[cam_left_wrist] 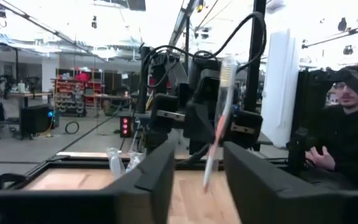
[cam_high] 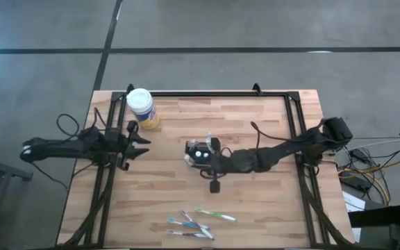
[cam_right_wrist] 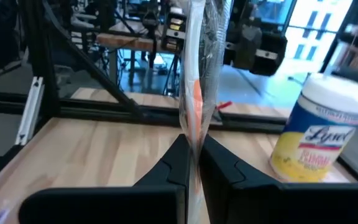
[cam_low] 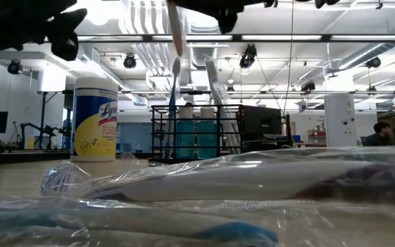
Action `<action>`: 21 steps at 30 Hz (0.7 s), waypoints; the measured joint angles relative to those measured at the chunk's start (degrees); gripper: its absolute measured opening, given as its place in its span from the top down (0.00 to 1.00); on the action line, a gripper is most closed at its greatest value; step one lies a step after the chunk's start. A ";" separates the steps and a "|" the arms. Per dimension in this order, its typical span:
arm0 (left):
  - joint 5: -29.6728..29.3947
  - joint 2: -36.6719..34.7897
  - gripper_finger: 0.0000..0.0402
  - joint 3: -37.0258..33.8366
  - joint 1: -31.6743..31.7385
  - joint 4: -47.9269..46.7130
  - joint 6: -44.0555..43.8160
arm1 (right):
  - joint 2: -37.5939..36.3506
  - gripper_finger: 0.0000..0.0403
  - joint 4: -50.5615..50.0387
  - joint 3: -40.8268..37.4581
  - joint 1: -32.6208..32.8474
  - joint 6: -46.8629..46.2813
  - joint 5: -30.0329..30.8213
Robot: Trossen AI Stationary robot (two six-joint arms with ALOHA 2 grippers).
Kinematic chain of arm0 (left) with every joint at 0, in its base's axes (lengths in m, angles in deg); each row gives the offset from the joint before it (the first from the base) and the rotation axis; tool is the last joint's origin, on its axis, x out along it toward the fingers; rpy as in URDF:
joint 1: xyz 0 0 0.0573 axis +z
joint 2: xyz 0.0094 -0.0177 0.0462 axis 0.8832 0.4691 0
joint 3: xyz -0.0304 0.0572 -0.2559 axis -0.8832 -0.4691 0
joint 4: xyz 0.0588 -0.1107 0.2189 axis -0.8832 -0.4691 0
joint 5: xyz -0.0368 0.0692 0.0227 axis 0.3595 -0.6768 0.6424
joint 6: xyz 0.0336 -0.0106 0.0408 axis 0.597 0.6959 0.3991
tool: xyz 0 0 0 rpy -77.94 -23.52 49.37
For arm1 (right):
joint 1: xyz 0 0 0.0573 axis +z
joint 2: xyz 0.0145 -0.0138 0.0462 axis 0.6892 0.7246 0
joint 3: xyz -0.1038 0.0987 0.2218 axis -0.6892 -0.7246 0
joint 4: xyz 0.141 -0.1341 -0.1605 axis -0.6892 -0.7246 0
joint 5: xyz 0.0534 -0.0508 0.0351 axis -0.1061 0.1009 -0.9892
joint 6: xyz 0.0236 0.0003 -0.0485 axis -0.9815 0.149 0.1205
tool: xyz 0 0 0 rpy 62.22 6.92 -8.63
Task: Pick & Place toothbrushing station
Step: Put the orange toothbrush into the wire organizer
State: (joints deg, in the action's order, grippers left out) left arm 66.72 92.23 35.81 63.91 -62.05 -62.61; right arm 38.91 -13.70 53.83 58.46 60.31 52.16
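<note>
Over the middle of the table (cam_high: 255, 125) your right gripper (cam_right_wrist: 194, 163) has its two fingers pinched tight on one plastic-wrapped toothbrush (cam_right_wrist: 196, 93), held upright. The toothbrushing station (cam_low: 196, 134), a black wire caddy, stands under that gripper near the table's centre, with two blue-and-white bottles and at least one upright brush inside it. Your left gripper (cam_high: 139, 144) waits at the table's left side with its fingers spread apart and nothing between them. You have one yellow wipes tub (cam_high: 142, 107) with a white lid at the far left. Four wrapped toothbrushes (cam_high: 198, 221) lie together near the front edge, well apart from the caddy.
</note>
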 joint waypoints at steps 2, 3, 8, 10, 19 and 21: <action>0.29 3.17 0.55 1.08 -0.22 1.13 0.19 | 0.95 0.96 0.77 1.20 -0.30 1.64 -0.04; 0.59 4.71 0.52 1.63 -0.26 1.74 0.21 | 1.43 0.96 0.69 1.95 -0.40 2.22 -0.02; 2.38 12.97 0.41 6.11 -0.75 4.28 2.57 | 4.41 0.96 0.53 6.85 -1.18 4.81 -0.02; 2.53 16.12 0.40 8.05 -1.32 4.86 3.66 | 5.50 0.96 -1.34 8.37 -1.56 5.19 0.01; 2.62 27.27 0.41 15.42 -2.95 4.16 7.92 | 7.81 0.96 -2.96 11.48 -3.57 4.89 0.03; 2.74 29.17 0.41 16.91 -2.97 5.27 8.40 | 7.82 0.96 -3.13 11.56 -3.74 4.86 0.02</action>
State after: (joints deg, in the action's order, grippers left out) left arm 69.45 121.40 52.72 60.94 -56.78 -54.22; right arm 46.73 -16.83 65.39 54.72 65.16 52.18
